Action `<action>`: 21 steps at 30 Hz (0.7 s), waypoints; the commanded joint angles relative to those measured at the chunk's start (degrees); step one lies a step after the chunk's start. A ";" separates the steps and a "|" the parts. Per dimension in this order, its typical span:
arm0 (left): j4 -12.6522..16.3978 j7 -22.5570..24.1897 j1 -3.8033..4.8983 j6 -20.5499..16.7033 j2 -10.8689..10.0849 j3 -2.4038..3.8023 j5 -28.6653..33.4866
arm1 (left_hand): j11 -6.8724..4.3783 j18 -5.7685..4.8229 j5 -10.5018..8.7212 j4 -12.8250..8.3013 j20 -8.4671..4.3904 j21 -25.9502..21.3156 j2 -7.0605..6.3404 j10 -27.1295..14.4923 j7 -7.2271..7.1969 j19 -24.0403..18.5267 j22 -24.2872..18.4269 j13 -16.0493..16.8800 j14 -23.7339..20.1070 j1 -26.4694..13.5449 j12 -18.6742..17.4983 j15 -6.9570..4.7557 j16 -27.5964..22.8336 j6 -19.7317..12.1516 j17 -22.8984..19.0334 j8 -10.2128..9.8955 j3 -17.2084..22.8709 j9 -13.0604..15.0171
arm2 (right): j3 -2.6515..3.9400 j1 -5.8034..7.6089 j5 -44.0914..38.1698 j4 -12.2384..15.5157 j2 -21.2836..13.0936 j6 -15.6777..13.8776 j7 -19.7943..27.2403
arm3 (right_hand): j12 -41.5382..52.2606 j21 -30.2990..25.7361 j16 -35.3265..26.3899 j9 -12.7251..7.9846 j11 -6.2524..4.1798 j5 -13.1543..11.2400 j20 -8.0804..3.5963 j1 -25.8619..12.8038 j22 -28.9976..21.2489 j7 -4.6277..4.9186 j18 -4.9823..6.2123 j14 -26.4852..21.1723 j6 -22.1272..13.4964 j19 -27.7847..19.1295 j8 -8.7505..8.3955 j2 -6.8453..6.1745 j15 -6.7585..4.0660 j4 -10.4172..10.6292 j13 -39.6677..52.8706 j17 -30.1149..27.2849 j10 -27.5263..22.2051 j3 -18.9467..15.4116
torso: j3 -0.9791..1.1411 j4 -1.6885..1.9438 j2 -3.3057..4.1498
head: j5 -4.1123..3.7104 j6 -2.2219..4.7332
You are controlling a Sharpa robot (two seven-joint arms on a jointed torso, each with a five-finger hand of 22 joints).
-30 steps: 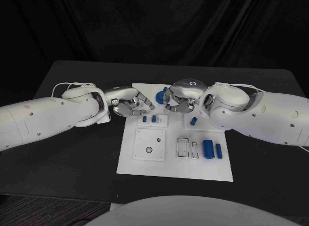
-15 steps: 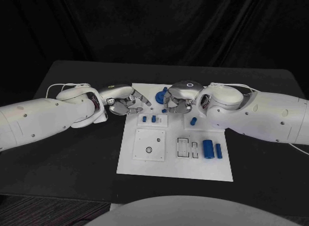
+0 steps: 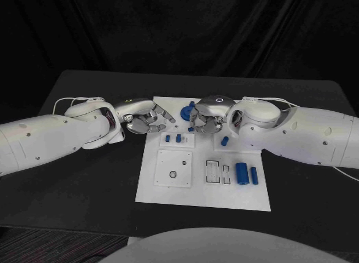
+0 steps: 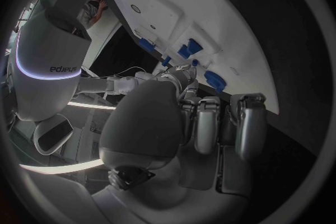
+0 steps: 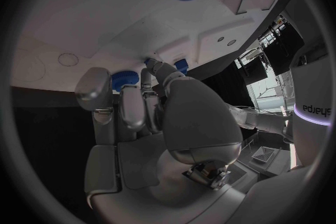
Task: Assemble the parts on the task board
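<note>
The white task board (image 3: 202, 189) lies flat in the middle of the black table (image 3: 85, 186), its long side running away from the robot, and its smooth surface carries raised square plates and cut recesses. On the near right part a thick blue cylinder (image 3: 242, 173) lies on its side with its long axis pointing away from the robot, and a thinner blue peg (image 3: 254, 175) lies just beside it, parallel. To their left are narrow rectangular slots (image 3: 214, 171), and further left a square plate (image 3: 173, 168) with an oval hole. A smaller plate nearer the far end holds two short blue pegs (image 3: 173, 138) side by side, and another blue peg (image 3: 224, 142) stands to the right of them. At the far end of the board the two silver hands face each other. The left hand (image 3: 145, 121) has its fingers curled in, and a rounded blue part (image 3: 186, 114) sits between the two hands. The right hand (image 3: 204, 119) is also curled over the far end of the board; in the right wrist view a blue piece (image 5: 126, 78) shows at its fingertips. I cannot tell whether either hand actually grips a part.
</note>
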 commanded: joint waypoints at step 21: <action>0.36 0.45 -0.08 0.00 -0.26 0.05 0.09 | 0.44 0.53 0.21 -0.15 0.15 -0.30 0.08 5.98 0.37 1.90 13.33 15.02 6.16 -0.26 0.15 0.13 0.15 0.21 15.09 0.28 0.37 0.08 | 0.02 -0.25 -0.03 -0.62 -0.30 0.44 0.40 | -0.14 0.16 -0.04 -4.96 0.31 -9.65 0.16 -0.63 7.12 0.98 -0.28 1.88 -4.75 -0.35 -3.91 -0.74 0.13 0.44 -0.02 -0.13 -0.06 -0.11 | -0.01 0.07 0.06 | -0.26 -0.01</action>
